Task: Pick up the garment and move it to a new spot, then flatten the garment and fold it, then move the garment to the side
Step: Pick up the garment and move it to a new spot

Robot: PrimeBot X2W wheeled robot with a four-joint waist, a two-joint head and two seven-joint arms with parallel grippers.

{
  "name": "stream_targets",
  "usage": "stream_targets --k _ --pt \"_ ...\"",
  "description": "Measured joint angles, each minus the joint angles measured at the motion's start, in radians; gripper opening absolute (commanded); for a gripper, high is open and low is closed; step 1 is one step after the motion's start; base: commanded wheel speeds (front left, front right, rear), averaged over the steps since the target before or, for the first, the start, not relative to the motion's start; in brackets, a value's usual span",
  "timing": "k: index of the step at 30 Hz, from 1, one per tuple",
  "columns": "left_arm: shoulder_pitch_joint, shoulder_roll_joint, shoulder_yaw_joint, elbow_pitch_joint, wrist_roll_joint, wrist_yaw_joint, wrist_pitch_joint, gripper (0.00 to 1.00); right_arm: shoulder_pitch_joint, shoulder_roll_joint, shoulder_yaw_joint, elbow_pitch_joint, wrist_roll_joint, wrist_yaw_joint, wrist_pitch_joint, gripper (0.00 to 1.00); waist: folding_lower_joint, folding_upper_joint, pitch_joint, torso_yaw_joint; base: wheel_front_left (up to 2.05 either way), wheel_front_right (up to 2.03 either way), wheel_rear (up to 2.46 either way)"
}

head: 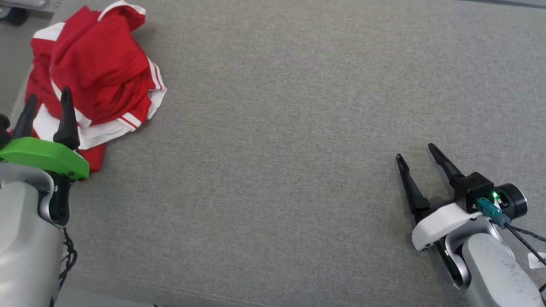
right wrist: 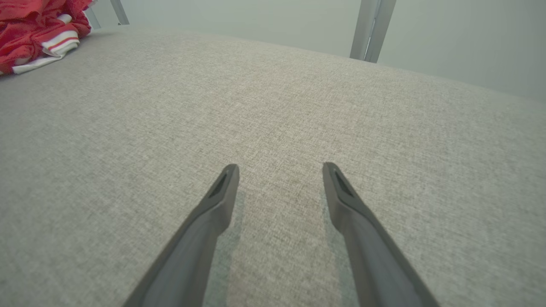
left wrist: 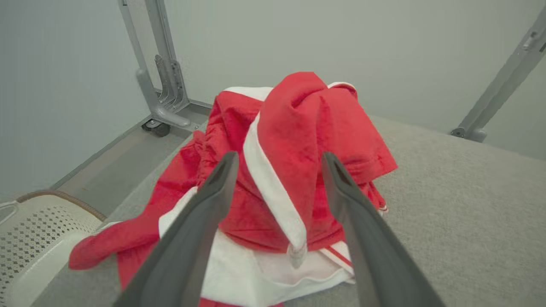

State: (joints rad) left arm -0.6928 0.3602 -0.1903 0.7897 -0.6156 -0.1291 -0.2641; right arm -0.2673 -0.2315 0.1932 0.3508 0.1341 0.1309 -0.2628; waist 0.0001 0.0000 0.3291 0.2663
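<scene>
A crumpled red garment with white bands (head: 98, 72) lies in a heap at the far left of the grey fabric surface (head: 277, 128), reaching its left edge. My left gripper (head: 48, 97) hovers open at the heap's near side, its two dark fingers spread over the cloth; in the left wrist view the garment (left wrist: 294, 140) rises between and beyond the left gripper's (left wrist: 278, 160) fingertips, with nothing pinched. My right gripper (head: 414, 152) is open low over bare fabric at the lower right, far from the garment. A corner of the garment (right wrist: 38, 34) shows at the upper left of the right wrist view, beyond the right gripper (right wrist: 280, 169).
A pale perforated basket (left wrist: 30, 238) stands off the left edge, below the surface. Grey metal frame legs with a caster (left wrist: 160, 85) stand behind the heap; another post (right wrist: 371, 30) rises at the far edge. The grey surface stretches wide between my grippers.
</scene>
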Motion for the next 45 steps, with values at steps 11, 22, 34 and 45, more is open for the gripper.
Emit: stream_targets --k 11,22,34,45 --pt "-0.101 0.013 -0.020 0.211 -0.058 -0.002 0.002 0.00 -0.024 -0.009 -0.010 -0.016 -0.003 0.000 -0.001 1.00 0.0000 0.0001 0.075 -0.089 0.00 0.00 0.00" --pt "-0.042 0.003 0.133 -0.261 0.259 0.006 0.000 0.00 0.007 0.055 -0.027 0.004 0.020 0.000 -0.002 1.00 0.0000 0.0001 -0.003 -0.107 0.00 0.00 0.00" --pt "0.049 -0.221 -0.131 -0.536 0.248 0.000 -0.001 0.00 0.062 0.106 -0.071 0.002 0.039 0.000 -0.002 1.00 0.0000 0.0001 -0.119 -0.171 0.00 0.00 0.00" --pt "0.144 -0.313 -0.403 -0.506 0.134 0.000 0.000 0.00 0.058 0.112 -0.053 -0.019 0.039 0.000 -0.002 1.00 -0.0001 0.0001 -0.142 -0.336 0.00 0.00 0.00"
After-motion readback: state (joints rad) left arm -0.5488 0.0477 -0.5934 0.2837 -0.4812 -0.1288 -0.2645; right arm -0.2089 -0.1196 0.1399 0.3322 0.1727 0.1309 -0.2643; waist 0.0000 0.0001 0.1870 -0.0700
